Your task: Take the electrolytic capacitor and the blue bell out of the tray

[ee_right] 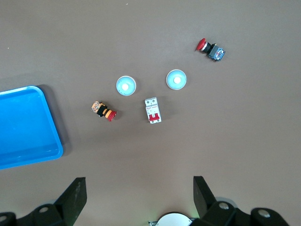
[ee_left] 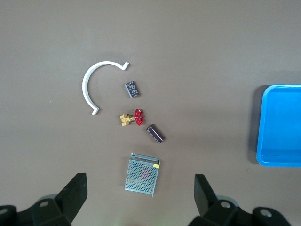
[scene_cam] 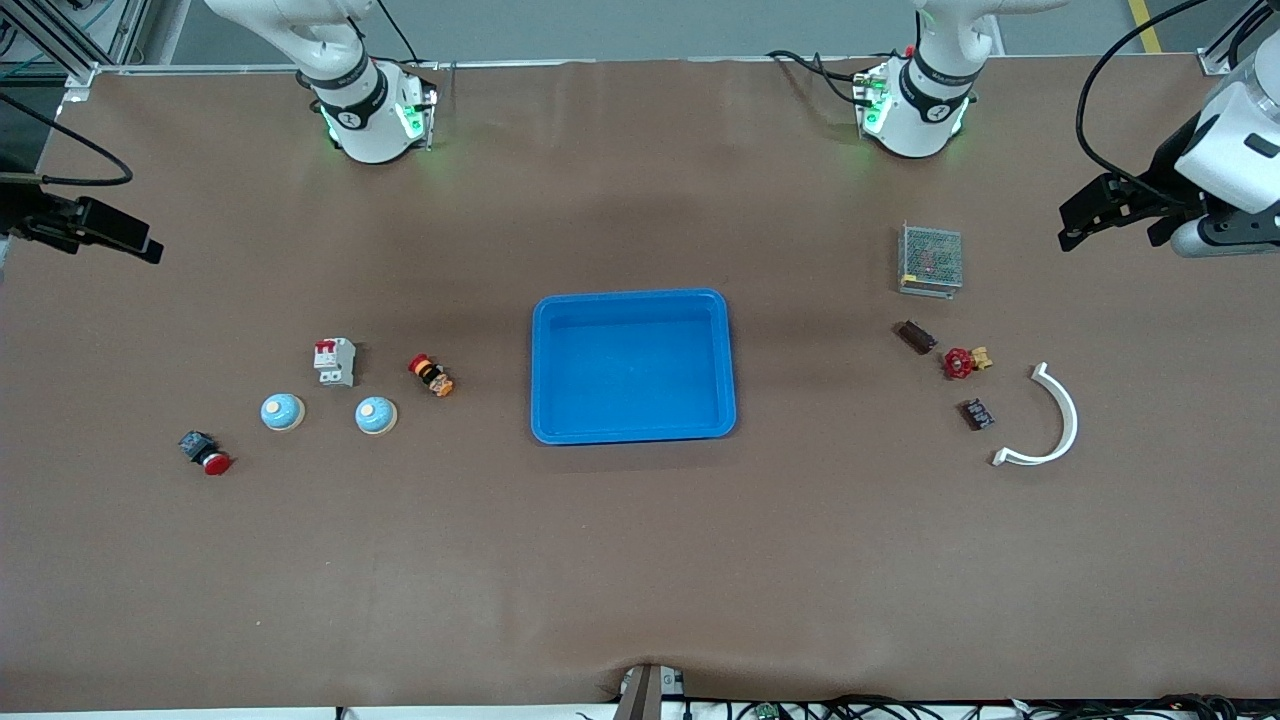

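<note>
Tray [scene_cam: 633,300] bare, bells [scene_cam: 282,411] and capacitor [scene_cam: 916,336] outside — left claw [ee_left: 138,197], right claw [ee_right: 138,197] wide

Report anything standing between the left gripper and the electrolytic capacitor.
Nothing covers the electrolytic capacitor, which lies on the table outside the tray. The open left gripper hangs over the table's left-arm end. The mesh-cased power supply sits beside the capacitor, so a low approach might brush it; from above looks clear.
</note>
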Motion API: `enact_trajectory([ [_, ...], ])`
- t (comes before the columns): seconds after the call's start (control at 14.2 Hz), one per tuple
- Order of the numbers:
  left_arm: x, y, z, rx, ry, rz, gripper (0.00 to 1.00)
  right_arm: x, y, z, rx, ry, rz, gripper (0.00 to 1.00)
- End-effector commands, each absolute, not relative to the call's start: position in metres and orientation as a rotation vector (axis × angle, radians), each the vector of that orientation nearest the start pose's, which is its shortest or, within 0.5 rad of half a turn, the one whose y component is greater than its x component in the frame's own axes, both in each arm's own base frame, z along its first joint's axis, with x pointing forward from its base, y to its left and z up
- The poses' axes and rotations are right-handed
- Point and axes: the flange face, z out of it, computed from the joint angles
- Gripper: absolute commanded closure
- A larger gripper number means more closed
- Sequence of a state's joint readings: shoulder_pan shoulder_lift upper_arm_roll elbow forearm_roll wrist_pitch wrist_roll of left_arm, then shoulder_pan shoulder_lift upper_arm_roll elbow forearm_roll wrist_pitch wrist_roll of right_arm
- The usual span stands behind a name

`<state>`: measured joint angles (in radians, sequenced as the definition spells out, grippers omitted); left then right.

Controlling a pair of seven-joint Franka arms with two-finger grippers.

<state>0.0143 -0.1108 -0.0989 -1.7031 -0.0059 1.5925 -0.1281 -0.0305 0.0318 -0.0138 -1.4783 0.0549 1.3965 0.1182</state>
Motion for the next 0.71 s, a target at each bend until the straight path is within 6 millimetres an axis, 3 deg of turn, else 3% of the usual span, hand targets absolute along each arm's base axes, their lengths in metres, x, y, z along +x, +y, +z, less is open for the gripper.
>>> enact_trajectory([
  [0.0, 0.518, -0.047, 0.629, -3.147, -0.032, 0.026, 0.00, 0.538, -0.016, 0.638, -3.084, 0.247, 0.176, 0.00],
  [0.21, 0.519, -0.044, 0.629, -3.147, -0.035, 0.026, 0.00, 0.537, -0.016, 0.629, -3.086, 0.246, 0.224, 0.00],
  [0.63, 0.519, -0.045, 0.631, -3.147, -0.042, 0.019, 0.00, 0.539, -0.010, 0.628, -3.094, 0.193, 0.216, 0.00],
])
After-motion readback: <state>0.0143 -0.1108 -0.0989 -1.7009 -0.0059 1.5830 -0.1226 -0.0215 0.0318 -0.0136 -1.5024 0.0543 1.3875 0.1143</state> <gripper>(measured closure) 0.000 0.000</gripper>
